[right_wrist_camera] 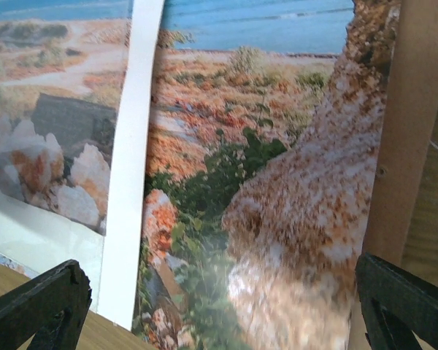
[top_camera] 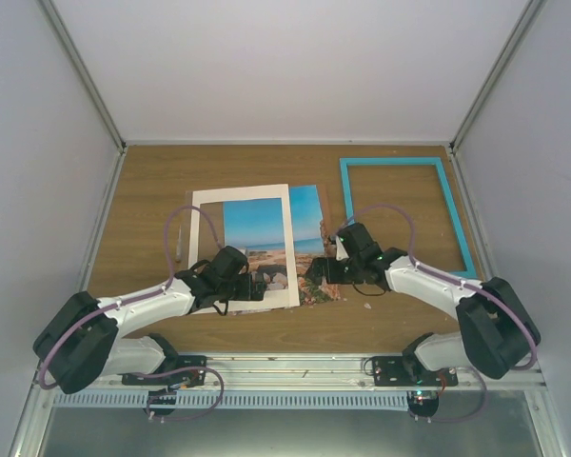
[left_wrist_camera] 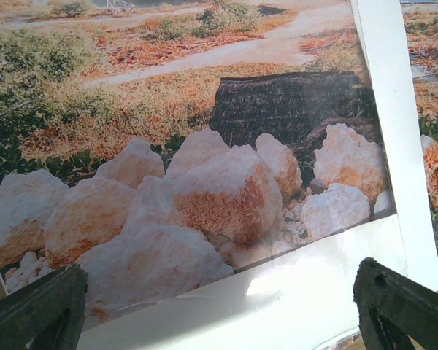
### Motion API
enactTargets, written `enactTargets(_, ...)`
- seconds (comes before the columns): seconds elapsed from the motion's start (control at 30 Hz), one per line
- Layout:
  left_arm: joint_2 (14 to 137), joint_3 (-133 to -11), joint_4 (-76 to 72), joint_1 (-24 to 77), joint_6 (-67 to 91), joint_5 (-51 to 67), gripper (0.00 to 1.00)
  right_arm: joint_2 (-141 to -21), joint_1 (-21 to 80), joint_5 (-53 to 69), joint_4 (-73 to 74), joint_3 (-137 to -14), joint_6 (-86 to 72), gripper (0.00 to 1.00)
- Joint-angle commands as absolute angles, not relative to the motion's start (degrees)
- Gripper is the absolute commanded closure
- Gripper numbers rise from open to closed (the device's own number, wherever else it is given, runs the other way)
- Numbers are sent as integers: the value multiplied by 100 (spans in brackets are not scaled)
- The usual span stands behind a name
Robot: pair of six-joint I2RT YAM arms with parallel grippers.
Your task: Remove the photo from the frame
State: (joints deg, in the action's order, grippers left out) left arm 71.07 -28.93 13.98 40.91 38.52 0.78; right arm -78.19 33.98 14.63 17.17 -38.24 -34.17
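The photo (top_camera: 307, 217), a beach print, lies flat on the table and sticks out to the right from under a white mat board (top_camera: 206, 228). The frame (top_camera: 459, 217), turquoise and with nothing inside it, lies apart at the back right. My left gripper (top_camera: 259, 286) is open and hovers low over the mat's near border (left_wrist_camera: 292, 292) and the pale rocks of the photo (left_wrist_camera: 190, 189). My right gripper (top_camera: 320, 271) is open over the photo's near right corner (right_wrist_camera: 299, 219), next to the mat's right strip (right_wrist_camera: 131, 146). Neither holds anything.
A brown board edge (right_wrist_camera: 412, 109) shows just right of the photo. White enclosure walls (top_camera: 38, 114) stand on both sides and at the back. Bare wood tabletop (top_camera: 152, 181) lies at the back left and inside the frame.
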Motion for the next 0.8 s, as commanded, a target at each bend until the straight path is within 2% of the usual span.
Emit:
enactTargets(0.0, 7033, -2863, 1522, 4159, 3953, -66, 1, -7597, 3367, 1408, 2212, -3657, -3472, 1)
enactTargets(0.23, 7072, -2839, 1506, 4157, 3955, -80, 1, -7234, 3368, 1540, 2327, -3248, -3635, 0)
enactTargets(0.77, 7078, -2780, 1486, 4157, 3972, -72, 1, -6652, 3366, 1828, 2469, -3216, -3776, 0)
